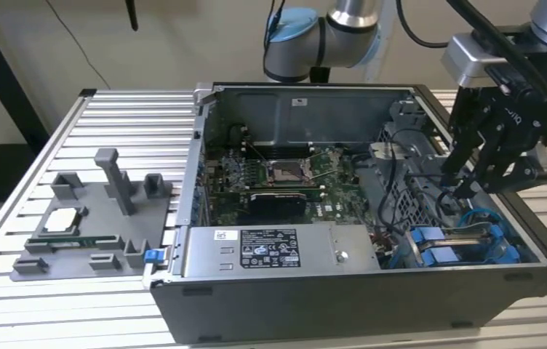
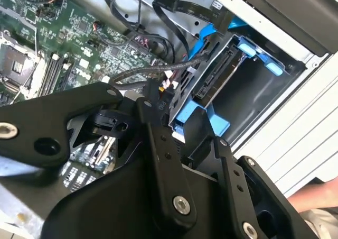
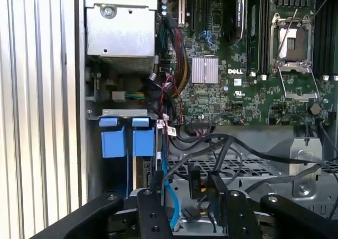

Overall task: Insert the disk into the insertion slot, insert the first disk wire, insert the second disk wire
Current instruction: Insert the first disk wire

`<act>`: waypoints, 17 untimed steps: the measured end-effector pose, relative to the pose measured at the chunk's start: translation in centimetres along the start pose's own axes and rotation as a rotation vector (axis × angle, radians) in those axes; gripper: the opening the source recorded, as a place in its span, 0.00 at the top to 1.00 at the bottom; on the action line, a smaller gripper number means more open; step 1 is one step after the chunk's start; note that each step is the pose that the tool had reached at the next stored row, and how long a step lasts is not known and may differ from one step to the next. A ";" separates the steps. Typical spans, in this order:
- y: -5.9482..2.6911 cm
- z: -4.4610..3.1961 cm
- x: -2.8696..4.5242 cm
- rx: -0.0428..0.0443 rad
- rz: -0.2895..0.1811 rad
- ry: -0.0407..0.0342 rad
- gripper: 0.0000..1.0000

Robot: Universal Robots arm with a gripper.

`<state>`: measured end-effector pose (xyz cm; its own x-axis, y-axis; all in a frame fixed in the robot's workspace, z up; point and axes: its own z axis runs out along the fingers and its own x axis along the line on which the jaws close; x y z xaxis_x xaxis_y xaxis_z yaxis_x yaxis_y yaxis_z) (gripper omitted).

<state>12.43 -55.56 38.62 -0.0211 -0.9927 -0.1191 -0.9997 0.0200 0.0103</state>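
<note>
gripper point(image 1: 477, 178): hung nose-down inside the open case point(image 1: 351, 313), over the drive corner; jaws stood apart, nothing clamped between them in the first wrist view.
case: lay on its side on the desk point(image 1: 108, 116), open face up. Judged so as to give reach from above.
disk point(image 2: 219, 72): sat on edge in the insertion slot point(image 2: 253, 91), blue carrier point(image 2: 193, 117) tabs facing out; looked seated, so the disk step judged done.
connector edge: faced up, out of the open side of the case, probably so the wires could reach it.
wires: black wires point(image 2: 153, 70) and a blue wire point(image 3: 168, 196) lay bunched just beside that edge; could not tell whether any was plugged in.
disk vs gripper: just beyond the gripper's tips in the second wrist view, near but apart; below the gripper in the exterior view.
step in hand: judged the wire work, given the gripper's place beside the connector edge.
</note>
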 end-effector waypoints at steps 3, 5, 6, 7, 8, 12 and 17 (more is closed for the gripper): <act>0.55 0.00 0.04 -0.0005 0.000 -0.0277 0.00; 0.82 0.01 0.05 -0.0007 0.001 -0.0485 0.00; 0.84 0.03 0.05 -0.0009 0.001 -0.0583 0.00; 0.84 0.03 0.05 -0.0012 0.001 -0.0662 0.00; 0.80 0.04 0.05 -0.0013 0.001 -0.0727 0.00; 0.13 0.05 0.05 -0.0019 0.001 -0.0772 0.00; 0.12 0.25 0.10 -0.0017 0.002 -0.0786 0.00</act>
<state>12.30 -55.63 38.35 -0.0238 -0.9802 -0.1967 -0.9997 0.0218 0.0123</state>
